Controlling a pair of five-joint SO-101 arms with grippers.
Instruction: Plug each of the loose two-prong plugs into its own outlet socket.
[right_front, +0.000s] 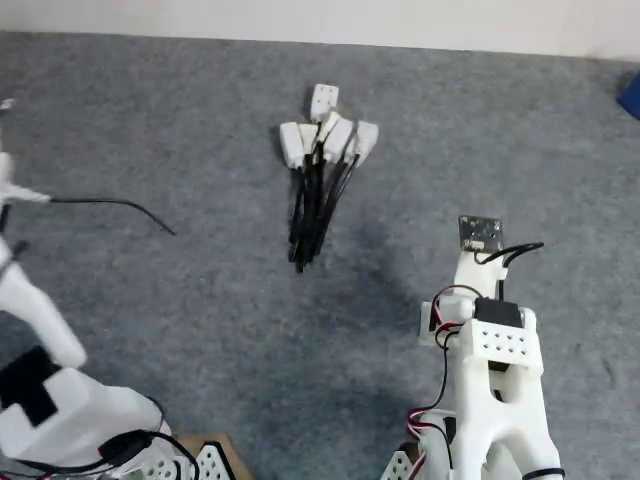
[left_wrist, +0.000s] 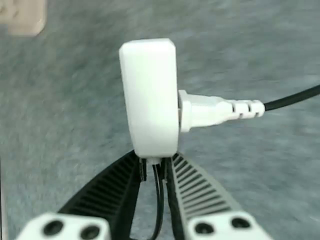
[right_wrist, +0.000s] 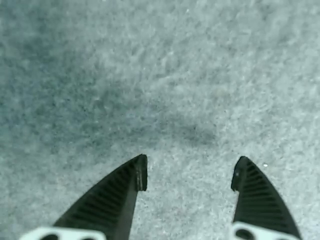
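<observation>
A white outlet socket (left_wrist: 150, 95) hangs above the grey carpet with my left gripper (left_wrist: 156, 167) shut on its lower end, where a thin black wire runs down between the fingers. A white two-prong plug (left_wrist: 210, 110) sits in the socket's side, and its black cable (right_front: 115, 205) trails right from the left arm (right_front: 35, 300) at the table's left edge. At the far middle lies a bunch of white sockets and plugs (right_front: 325, 135) with black cables (right_front: 315, 215). My right gripper (right_wrist: 190, 175) is open over bare carpet, on the right arm (right_front: 495, 345) at the front right.
Another pale socket (left_wrist: 22, 17) lies on the carpet beyond the held one. A blue object (right_front: 632, 95) sits at the far right edge. A brown piece (right_front: 215, 448) lies by the arm bases. Grey carpet (right_front: 180, 300) spreads between the arms.
</observation>
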